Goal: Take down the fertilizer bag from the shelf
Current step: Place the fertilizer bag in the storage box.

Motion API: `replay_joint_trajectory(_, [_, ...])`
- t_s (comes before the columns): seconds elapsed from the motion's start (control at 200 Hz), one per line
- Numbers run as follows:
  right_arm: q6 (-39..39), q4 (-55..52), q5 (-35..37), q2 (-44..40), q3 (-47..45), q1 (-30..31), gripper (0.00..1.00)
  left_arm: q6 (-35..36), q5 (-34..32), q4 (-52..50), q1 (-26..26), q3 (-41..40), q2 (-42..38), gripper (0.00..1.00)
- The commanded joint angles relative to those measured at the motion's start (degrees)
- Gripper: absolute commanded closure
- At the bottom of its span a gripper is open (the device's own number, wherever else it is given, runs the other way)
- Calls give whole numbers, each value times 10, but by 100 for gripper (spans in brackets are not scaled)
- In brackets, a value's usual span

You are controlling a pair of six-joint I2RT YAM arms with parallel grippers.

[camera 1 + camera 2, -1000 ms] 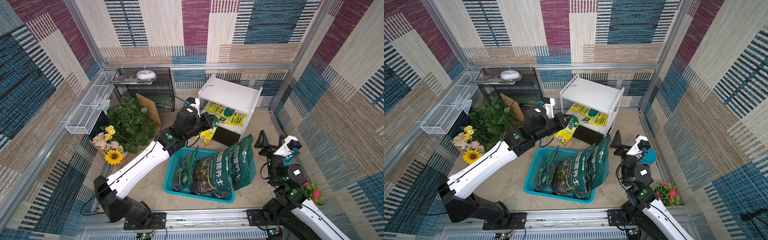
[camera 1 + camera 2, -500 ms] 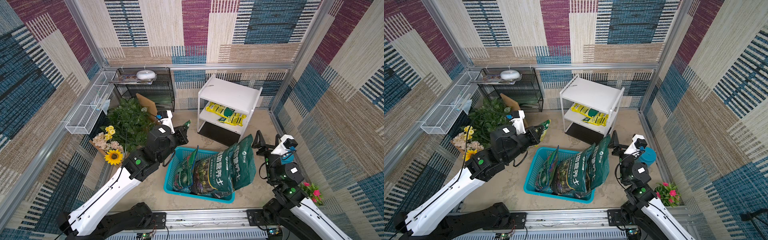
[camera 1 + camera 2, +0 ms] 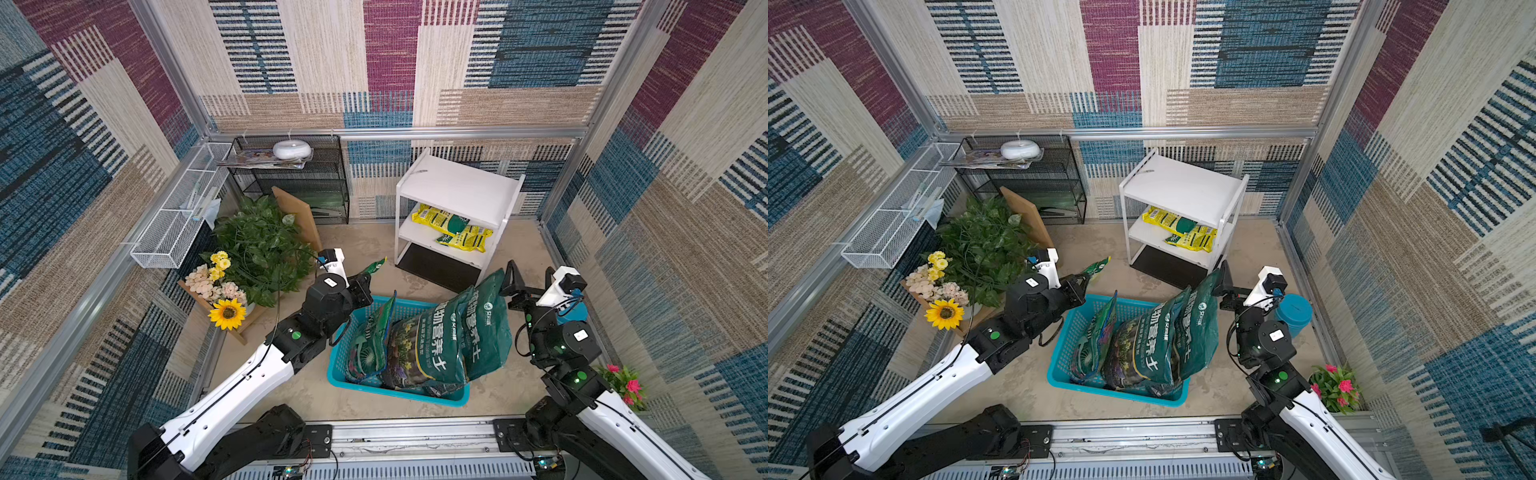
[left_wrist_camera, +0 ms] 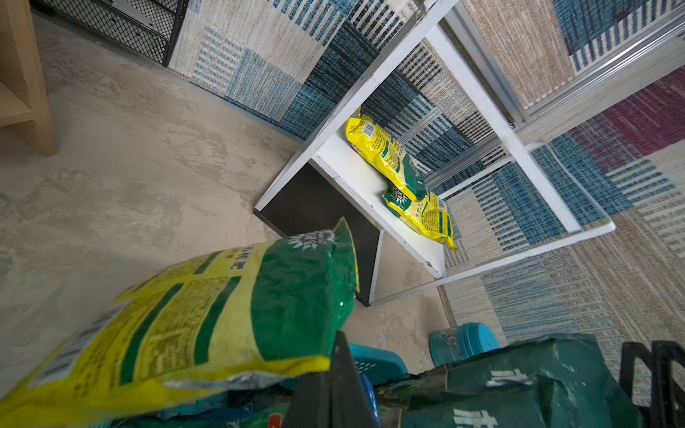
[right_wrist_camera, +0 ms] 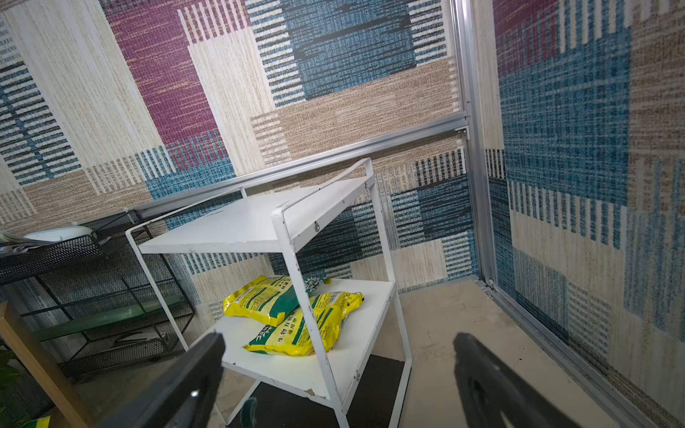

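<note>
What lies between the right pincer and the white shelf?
The top of the big green soil bag: the right wrist view shows its tip between the right pincer and the shelf.

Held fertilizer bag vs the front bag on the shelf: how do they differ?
Support: the held fertilizer bag is clamped in the shut left gripper, off the floor, while the front shelf bag lies on the middle board of the shelf.
Pose: the held fertilizer bag juts out tilted, while the front shelf bag lies flat, touching a second yellow bag.
Both are yellow-and-green printed pouches.
</note>
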Motion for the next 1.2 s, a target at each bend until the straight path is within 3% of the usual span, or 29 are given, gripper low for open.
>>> replay_joint_trajectory(0.0, [2, 11, -3, 1, 5, 0, 1, -33, 6, 111, 1, -47, -10, 100])
replay_joint_trajectory(0.205, [5, 12, -9, 9, 7, 1, 1, -84, 8, 163, -4, -102, -21, 100])
replay_joint_trajectory(0.691, [7, 14, -14, 20, 6, 0, 1, -141, -63, 222, -19, -197, -26, 100])
replay_joint_trajectory(0.977, [6, 15, -13, 18, 3, 0, 1, -133, -82, 245, -21, -213, -11, 100])
replay_joint_trajectory(1.122, [4, 16, -12, 20, 5, 0, 1, -104, -56, 215, -21, -185, -33, 37])
replay_joint_trajectory(1.192, [4, 15, -10, 19, 5, 0, 1, -91, -52, 194, -23, -167, -55, 20])
